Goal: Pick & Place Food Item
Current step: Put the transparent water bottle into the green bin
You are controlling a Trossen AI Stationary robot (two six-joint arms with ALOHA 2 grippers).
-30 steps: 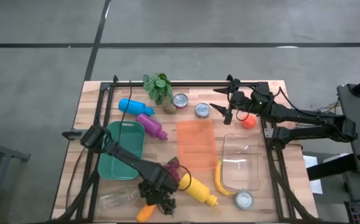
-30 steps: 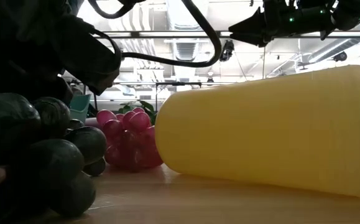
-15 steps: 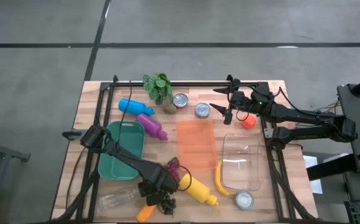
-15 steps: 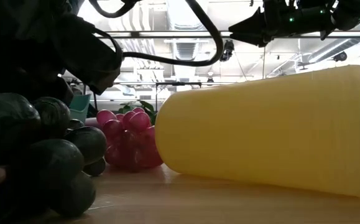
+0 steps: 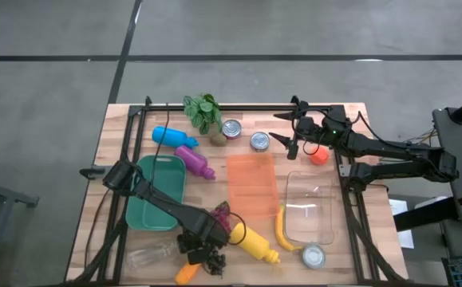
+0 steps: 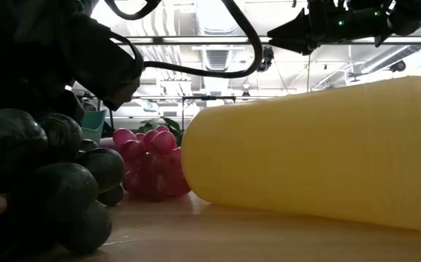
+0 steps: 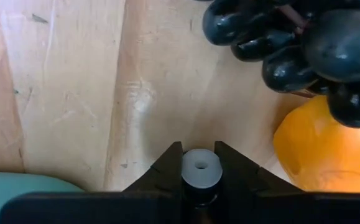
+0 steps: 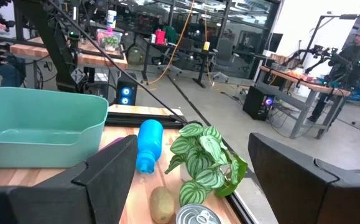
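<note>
My left gripper [image 5: 192,244] is low over the table's near edge. It stands between a clear bottle [image 5: 151,255] lying on its side and a bunch of dark grapes [image 5: 211,258]. It is shut on a small whitish round cap [image 7: 201,167]. An orange object [image 7: 319,146] lies just beyond the fingers, beside the dark grapes [image 7: 304,43]. Red grapes [image 5: 222,214], a yellow bottle [image 5: 254,242] and a banana [image 5: 282,231] lie toward the right. My right gripper [image 5: 283,129] hovers open over the far right, near a can [image 5: 260,141]. My left gripper pinches the whitish round cap [image 7: 201,167] between its two fingertips [image 7: 167,163], coming from above and pointing down at the table. The cap's end face shows between the fingers. What it belongs to is hidden under the gripper.
A green bin [image 5: 157,191], an orange tray [image 5: 252,185] and a clear container [image 5: 310,207] lie mid-table. Blue [image 5: 173,137] and purple [image 5: 197,163] bottles, a plant [image 5: 203,112], a second can [image 5: 231,129] and a small orange item [image 5: 319,156] sit at the far side. A can [image 5: 313,255] is near right.
</note>
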